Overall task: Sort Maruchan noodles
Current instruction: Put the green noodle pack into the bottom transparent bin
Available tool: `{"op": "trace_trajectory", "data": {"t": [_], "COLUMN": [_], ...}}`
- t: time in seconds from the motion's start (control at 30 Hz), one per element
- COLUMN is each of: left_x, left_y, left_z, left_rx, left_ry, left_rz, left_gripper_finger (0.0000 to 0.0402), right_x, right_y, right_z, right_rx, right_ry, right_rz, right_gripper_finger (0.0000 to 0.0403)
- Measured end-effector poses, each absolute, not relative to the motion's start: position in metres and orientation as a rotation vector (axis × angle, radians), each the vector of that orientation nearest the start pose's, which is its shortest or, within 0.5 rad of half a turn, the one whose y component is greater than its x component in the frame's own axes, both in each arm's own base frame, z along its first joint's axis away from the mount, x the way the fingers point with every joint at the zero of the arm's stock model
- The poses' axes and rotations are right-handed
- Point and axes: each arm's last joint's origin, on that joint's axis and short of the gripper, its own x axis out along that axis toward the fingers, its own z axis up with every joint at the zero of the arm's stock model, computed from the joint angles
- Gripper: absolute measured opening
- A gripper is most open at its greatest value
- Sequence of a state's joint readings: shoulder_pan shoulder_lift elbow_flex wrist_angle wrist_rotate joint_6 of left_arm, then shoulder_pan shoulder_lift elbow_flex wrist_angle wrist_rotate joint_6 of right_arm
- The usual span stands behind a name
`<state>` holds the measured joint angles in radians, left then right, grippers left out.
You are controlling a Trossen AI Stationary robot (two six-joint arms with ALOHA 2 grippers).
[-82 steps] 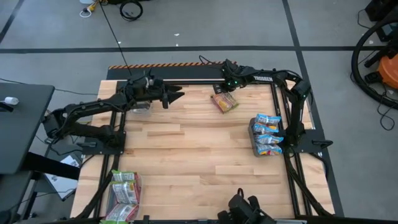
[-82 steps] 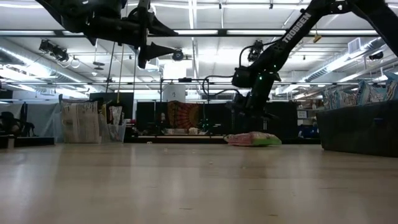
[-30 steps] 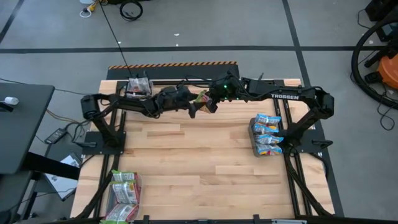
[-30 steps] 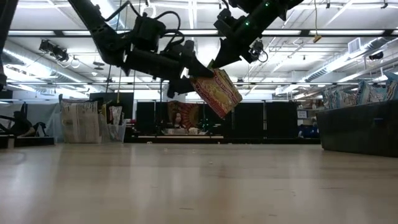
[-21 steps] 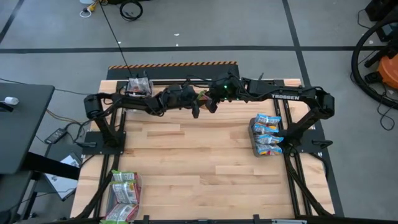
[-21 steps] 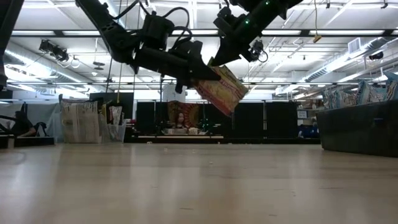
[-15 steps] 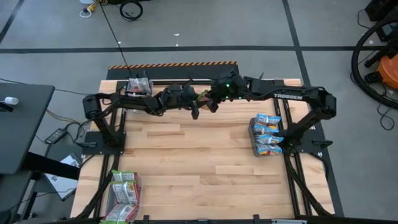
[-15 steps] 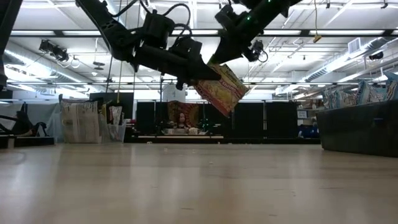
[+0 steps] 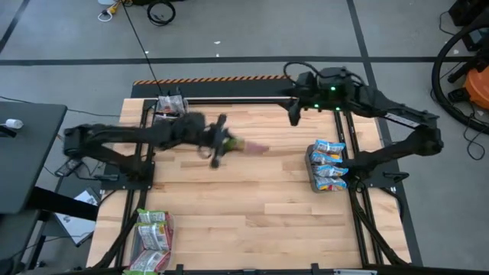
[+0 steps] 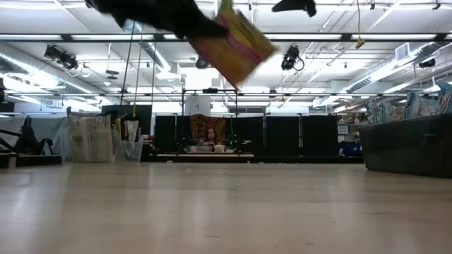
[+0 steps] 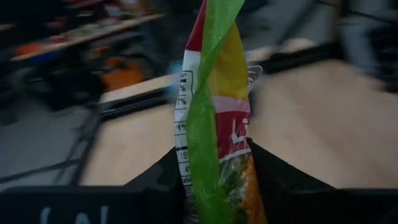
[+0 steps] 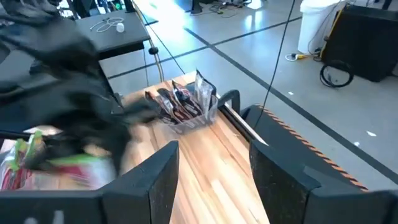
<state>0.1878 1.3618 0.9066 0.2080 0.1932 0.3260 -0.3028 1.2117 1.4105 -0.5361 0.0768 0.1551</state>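
— Pale wood planks make up the counter [image 9: 252, 198]. What is being carried over it?

— The left pincer [image 9: 219, 142] is clamped on a green, red and yellow noodle packet [image 9: 248, 147], held above the middle of the far half of the counter. The left wrist view shows the packet [image 11: 214, 124] edge-on between the two dark fingers [image 11: 277, 174], and in the low view it [image 10: 236, 39] hangs tilted, high off the surface.

— And the right pincer?

— The right pincer [image 9: 293, 114] is up near the far edge, right of centre, apart from the packet. Its fingers [image 12: 283, 171] stand spread with nothing between them.

— Which bins hold what?

— A black bin [image 9: 309, 164] at the right edge holds a row of blue-white packets [image 9: 330, 164]. A clear bin [image 9: 170, 233] at the near left corner holds green-white packets [image 9: 151, 233]. A third bin, small and clear, sits at the far left corner; the right wrist view shows dark packets [image 12: 183, 102] standing upright in it.

— Any loose packets on the counter?

— Only the one in the left pincer is outside the bins, and it touches no surface.
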Motion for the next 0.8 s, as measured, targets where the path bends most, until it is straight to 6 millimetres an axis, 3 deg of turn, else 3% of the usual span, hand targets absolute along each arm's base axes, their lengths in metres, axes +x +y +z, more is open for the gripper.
{"op": "trace_trajectory", "data": {"t": [0.2,0.37,0.5,0.63,0.8], "left_x": [0.256,0.217,0.186,0.154,0.118], "left_y": [-0.019,-0.075,-0.115,-0.15,-0.177], "left_z": [0.313,0.325,0.326,0.34,0.357], "left_rx": [0.194,-0.017,-0.209,-0.328,-0.268], "left_ry": [0.295,0.359,0.493,0.68,0.888], "left_rz": [-0.237,-0.396,-0.511,-0.602,-0.578], "left_gripper_finger": [0.0123,0.0123,0.0123,0.0123,0.0123], "right_x": [0.212,0.214,0.225,0.241,0.268], "right_y": [-0.06,-0.047,-0.029,-0.01,0.018], "right_z": [0.434,0.427,0.419,0.409,0.39], "right_rx": [0.181,0.229,0.287,0.323,0.356], "right_ry": [0.315,0.39,0.439,0.457,0.491], "right_rz": [-0.37,-0.327,-0.299,-0.344,-0.385], "right_gripper_finger": [0.0199,0.0199,0.0197,0.0197,0.0197]}}
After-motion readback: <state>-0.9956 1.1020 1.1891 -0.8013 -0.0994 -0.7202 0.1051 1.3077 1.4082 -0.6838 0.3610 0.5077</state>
